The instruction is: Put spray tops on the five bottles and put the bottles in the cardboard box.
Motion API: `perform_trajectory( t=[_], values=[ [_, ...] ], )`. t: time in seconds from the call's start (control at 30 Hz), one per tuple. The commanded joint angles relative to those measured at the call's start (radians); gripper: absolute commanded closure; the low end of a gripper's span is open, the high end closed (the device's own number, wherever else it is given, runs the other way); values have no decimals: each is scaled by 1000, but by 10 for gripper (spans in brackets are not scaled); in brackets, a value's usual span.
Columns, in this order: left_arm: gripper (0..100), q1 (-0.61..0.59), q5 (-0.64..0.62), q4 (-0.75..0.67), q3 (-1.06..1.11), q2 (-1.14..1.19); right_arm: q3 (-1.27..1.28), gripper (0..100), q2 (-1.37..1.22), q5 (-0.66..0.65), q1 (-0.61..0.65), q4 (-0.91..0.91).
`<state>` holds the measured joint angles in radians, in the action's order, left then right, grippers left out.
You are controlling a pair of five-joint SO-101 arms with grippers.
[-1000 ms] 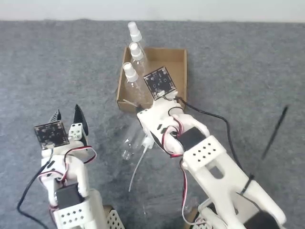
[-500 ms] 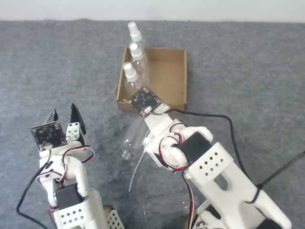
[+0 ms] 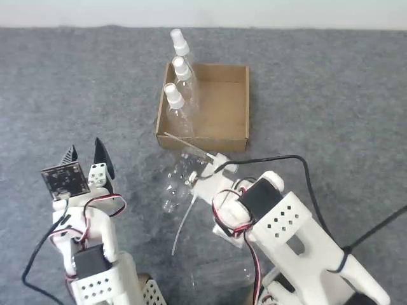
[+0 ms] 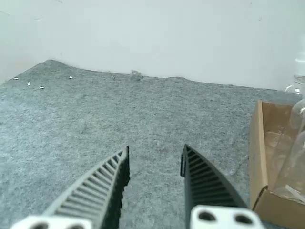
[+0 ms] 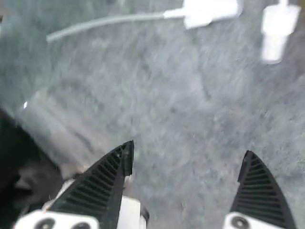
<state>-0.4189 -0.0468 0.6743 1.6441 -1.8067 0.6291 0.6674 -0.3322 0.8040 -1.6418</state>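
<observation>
Cardboard box (image 3: pixel 222 108), three spray-topped bottles (image 3: pixel 180 117) lined along one side wall; left gripper (image 4: pixel 155 152) parted over open carpet (image 4: pixel 95 109), right gripper (image 5: pixel 188 152) spread wide near loose spray top (image 5: pixel 209 12).

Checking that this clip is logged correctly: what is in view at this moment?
cardboard box: one, brown, open, far middle of the carpet
capped bottles: three, clear with white spray tops, upright in a row at the box's left wall
uncapped bottles: two, clear, lying on the carpet, one just in front of the box and one nearer the right arm
loose spray tops: two, white, on the carpet; one has a long dip tube, the other lies beside it
carpet: one, grey, covering the table
wall: white, behind the carpet's far edge
left pincer: black fingers, open, over bare carpet at the near left
right pincer: black fingers, wide open, low over the carpet near the loose tops
</observation>
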Motion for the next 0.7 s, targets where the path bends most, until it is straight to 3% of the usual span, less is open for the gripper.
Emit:
perform_trajectory(
  t=[0.0,0.43,0.57,0.67],
  values=[
    [834,-3,2,-37,-7,-15,-68,693,42,-61,24,-67],
    [834,-35,0,-44,-5,-15,-48,692,42,-63,294,-139],
    [835,-44,0,-44,-5,-15,55,692,42,-58,390,-101],
    [836,-68,-2,-60,-4,-15,126,692,42,28,455,-19]
  ],
)
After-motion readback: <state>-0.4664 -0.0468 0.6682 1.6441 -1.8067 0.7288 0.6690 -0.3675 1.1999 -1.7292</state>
